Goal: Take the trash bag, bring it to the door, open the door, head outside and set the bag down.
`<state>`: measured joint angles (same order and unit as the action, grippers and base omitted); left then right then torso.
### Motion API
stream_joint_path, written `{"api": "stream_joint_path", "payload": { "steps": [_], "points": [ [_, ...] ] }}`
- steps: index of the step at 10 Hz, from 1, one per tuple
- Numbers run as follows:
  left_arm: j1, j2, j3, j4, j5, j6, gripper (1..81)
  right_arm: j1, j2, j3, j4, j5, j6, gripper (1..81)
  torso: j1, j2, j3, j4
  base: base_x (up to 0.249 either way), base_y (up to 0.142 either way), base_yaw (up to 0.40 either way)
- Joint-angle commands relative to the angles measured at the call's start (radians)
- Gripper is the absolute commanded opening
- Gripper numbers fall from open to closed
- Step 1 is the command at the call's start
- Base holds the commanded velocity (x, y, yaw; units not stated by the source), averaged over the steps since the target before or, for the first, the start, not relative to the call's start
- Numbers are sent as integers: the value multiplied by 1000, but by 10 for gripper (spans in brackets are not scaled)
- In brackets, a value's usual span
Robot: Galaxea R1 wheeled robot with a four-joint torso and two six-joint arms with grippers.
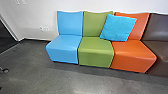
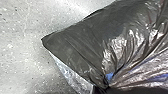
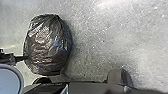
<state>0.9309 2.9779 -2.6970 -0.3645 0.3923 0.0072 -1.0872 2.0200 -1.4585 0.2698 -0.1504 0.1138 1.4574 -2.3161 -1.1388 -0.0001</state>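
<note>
The dark, shiny trash bag (image 2: 120, 45) is close up in the left wrist view, its folds drawn together to one point at my left gripper (image 2: 106, 88), which is shut on it. From the right wrist view the whole bag (image 3: 47, 45) appears rounded and full, with bluish patches, over the grey floor. A dark part of my left gripper (image 3: 22, 58) reaches the bag's side there.
A row of seats stands along the white wall: blue (image 1: 63, 48), green (image 1: 96, 51), orange (image 1: 133, 55) and brown. A turquoise cushion (image 1: 118, 27) leans on the seat backs. At the far left is a dark opening (image 1: 6, 37) beside a pale frame.
</note>
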Motion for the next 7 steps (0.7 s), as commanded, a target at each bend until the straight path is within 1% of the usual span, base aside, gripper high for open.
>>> {"api": "stream_joint_path", "payload": {
  "steps": [1, 7],
  "points": [
    [-80, -5, 3, -4, 69, 13, 10, 45, -45, 8, 11, -63, 3, 811, -63, 98, 91, 0, 0, 0, 0],
    [-62, -8, -1, -4, 66, 19, 10, 34, -18, -28, 11, -63, 1, 811, -204, 315, 295, 0, 0, 0, 0]
  ]
}}
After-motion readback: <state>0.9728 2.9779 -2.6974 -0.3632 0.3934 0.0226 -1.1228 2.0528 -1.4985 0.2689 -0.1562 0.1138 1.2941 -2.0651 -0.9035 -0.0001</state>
